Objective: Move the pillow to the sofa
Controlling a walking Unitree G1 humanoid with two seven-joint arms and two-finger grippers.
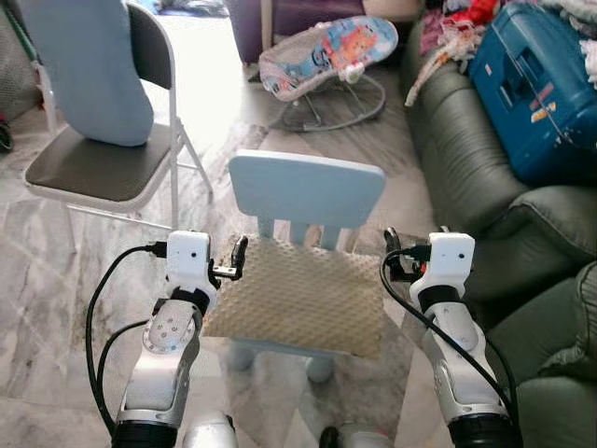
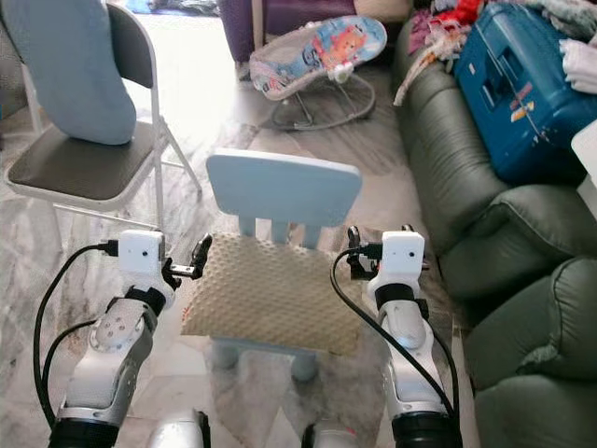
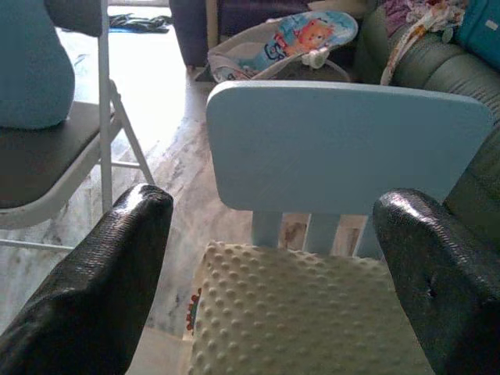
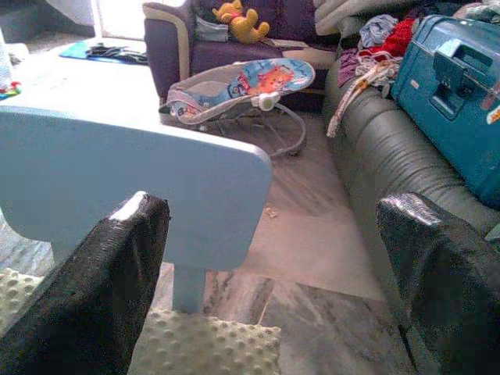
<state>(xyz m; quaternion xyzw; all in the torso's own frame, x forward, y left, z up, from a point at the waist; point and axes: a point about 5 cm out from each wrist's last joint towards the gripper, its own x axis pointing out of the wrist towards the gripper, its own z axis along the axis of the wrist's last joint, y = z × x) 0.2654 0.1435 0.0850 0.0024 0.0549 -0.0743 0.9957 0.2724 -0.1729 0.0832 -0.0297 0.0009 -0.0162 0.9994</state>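
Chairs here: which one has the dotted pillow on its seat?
The small light-blue child's chair between the two grippers holds the beige dotted pillow. The grey folding chair farther left carries a plain blue cushion instead.

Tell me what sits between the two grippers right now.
The beige bumpy-textured pillow lies on the small light-blue plastic chair, with the left gripper at one side and the right gripper at the other, as the left eye view shows.

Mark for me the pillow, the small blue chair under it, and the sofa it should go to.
pillow (image 1: 298, 294), left eye view, middle of its bumpy top.
small blue chair (image 1: 306, 189), left eye view, centre of the backrest.
sofa (image 1: 457, 140), left eye view, bare green seat cushion beside the suitcase.
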